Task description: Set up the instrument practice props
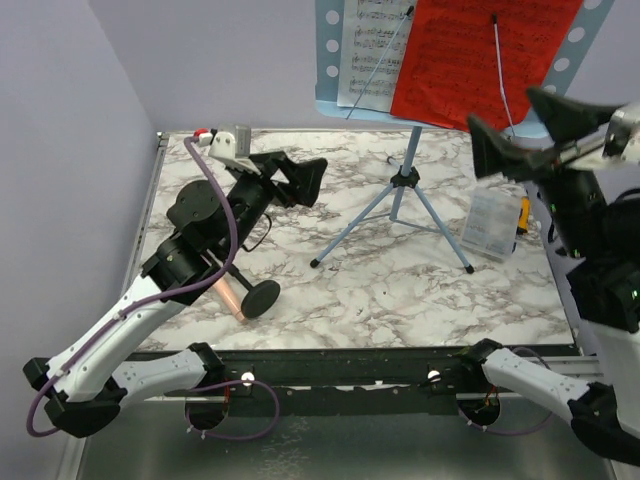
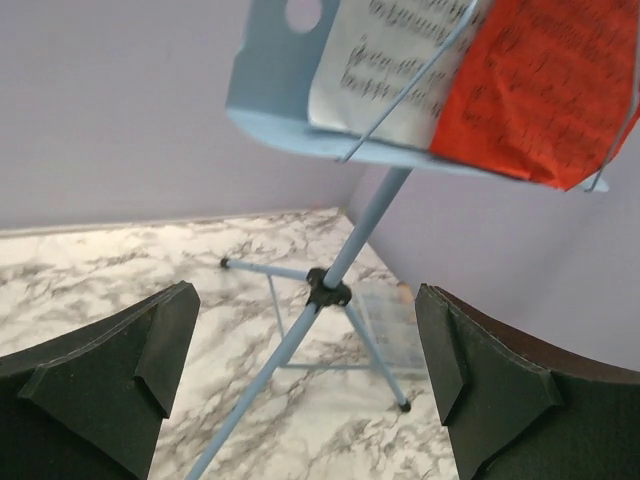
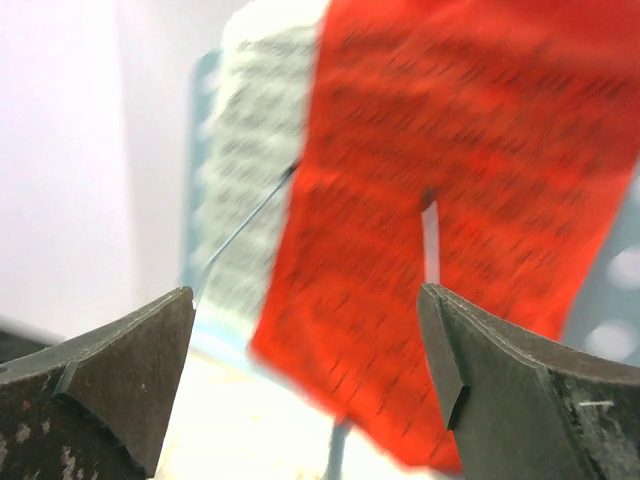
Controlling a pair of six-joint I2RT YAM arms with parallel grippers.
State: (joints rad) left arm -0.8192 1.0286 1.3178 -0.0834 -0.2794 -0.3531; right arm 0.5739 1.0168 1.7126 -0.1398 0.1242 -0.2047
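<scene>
Red sheet sits on the music stand, overlapping the white sheet music to its left. Thin wire arms pin both to the desk. Papers are light, floppy and tear-prone, and likely to slide under the wires, so pinch an edge only, gently. Stand is thin metal, light and top-heavy on tripod legs. It probably tips if pushed at the desk; best hold is the pole near the black hub. It stands at the rear middle of the marble surface.

Microphone lies flat, well left of the stand and nearer the front, partly hidden under the left arm, round base tipped up. Looks rigid and light and may roll; take it at the stem.

Left end effector is wide apart and empty, left of the stand's legs, facing the pole. Right end effector is wide apart and empty, raised just right of the red sheet.

Clear box crowds the stand's right leg. Open room in front of the stand; walls close behind it and to its right.
</scene>
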